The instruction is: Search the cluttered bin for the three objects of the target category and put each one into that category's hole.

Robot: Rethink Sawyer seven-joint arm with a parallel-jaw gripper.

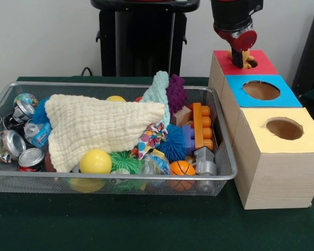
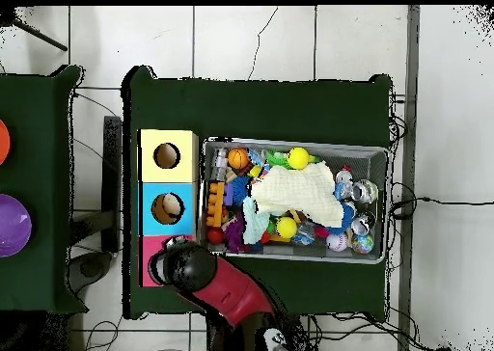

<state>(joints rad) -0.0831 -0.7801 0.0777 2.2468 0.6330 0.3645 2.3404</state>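
The gripper [image 1: 243,58], at the upper right of the front view, hangs over the hole in the red-topped box [image 1: 261,65], pinching a small yellow-orange object [image 1: 244,56] right at the opening, apparently positioned for release into that category's slot. Beside it, lower in the frame, stand the blue-topped box [image 1: 285,97] and yellow-topped box [image 1: 309,138], their holes uncovered. To the left, the wire bin [image 1: 110,180] remains crowded: a cream cloth [image 1: 94,125] lies between the crushed cans [image 1: 13,146] and the orange blocks [image 1: 201,125], likely hiding further targets. The overhead view shows only the arm's head covering the red box [image 2: 147,270], concealing the held object that the front view reveals.
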